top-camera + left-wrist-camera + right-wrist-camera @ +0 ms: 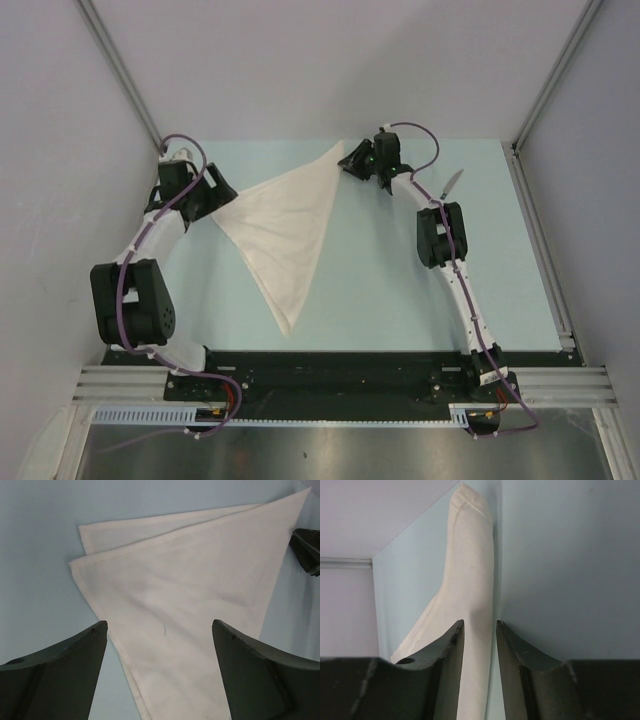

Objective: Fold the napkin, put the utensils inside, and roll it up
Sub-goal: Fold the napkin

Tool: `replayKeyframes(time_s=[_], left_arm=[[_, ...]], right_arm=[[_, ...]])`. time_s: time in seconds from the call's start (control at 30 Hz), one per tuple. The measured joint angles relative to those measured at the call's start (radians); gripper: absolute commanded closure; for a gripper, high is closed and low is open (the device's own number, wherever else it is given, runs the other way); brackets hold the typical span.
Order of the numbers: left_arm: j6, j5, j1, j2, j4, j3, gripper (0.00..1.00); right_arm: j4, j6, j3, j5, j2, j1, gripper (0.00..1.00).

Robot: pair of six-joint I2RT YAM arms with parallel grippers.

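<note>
Pale blue tabletop [400, 290] is enclosed by plain grey walls on three sides. On it the napkin [285, 225] is laid folded into a triangle, one tip pointing toward the arm bases and the other two toward the grippers. In the left wrist view two layers can be seen, their edges and corners not matched: the lower layer shows as a strip beyond the upper one.

The left gripper [159, 625] is spread wide above the cloth near its left corner, and nothing is held by it. The right gripper [480, 622] is drawn nearly closed, with a raised fold of the napkin's far corner filling the narrow gap between the fingers; it is still closing and is not yet pinched on the napkin. The table knife [452, 182] is lying on the bare table to the right of the right arm, well apart from the cloth, so nothing has yet been placed inside.

Several faults can be foreseen. If the far corner is pulled while the left corner is unheld, the whole napkin may be dragged across the table rather than tightened, or the top layer may be peeled back and the fold undone. The offset of the layers may be carried into the roll, leaving it loose. The knife lies close beside the right forearm and could be knocked away by a sweep of that arm.
</note>
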Motion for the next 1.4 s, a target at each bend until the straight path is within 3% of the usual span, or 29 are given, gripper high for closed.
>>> replayKeyframes(time_s=[0.43, 0.67, 0.8, 0.9, 1.13, 1.4], left_arm=[[-0.028, 0.050, 0.027, -0.019, 0.007, -0.003, 0.09], [-0.046, 0.078, 0.041, -0.051, 0.019, -0.005, 0.09], [-0.054, 0.087, 0.047, -0.056, 0.032, -0.010, 0.09], [-0.061, 0.095, 0.049, -0.056, 0.037, -0.016, 0.09], [-0.087, 0.126, 0.050, -0.056, 0.067, -0.049, 0.10], [-0.091, 0.114, -0.003, -0.056, 0.070, -0.062, 0.11]], right_arm=[[-0.006, 0.040, 0.025, -0.009, 0.021, -0.001, 0.71], [-0.007, 0.064, 0.035, -0.018, 0.038, 0.003, 1.00], [0.000, 0.076, 0.029, -0.025, 0.040, -0.001, 1.00], [0.076, 0.080, -0.056, -0.031, 0.009, -0.009, 1.00], [0.183, 0.051, -0.460, -0.013, -0.222, -0.051, 1.00], [0.282, -0.006, -0.902, -0.008, -0.486, -0.193, 1.00]])
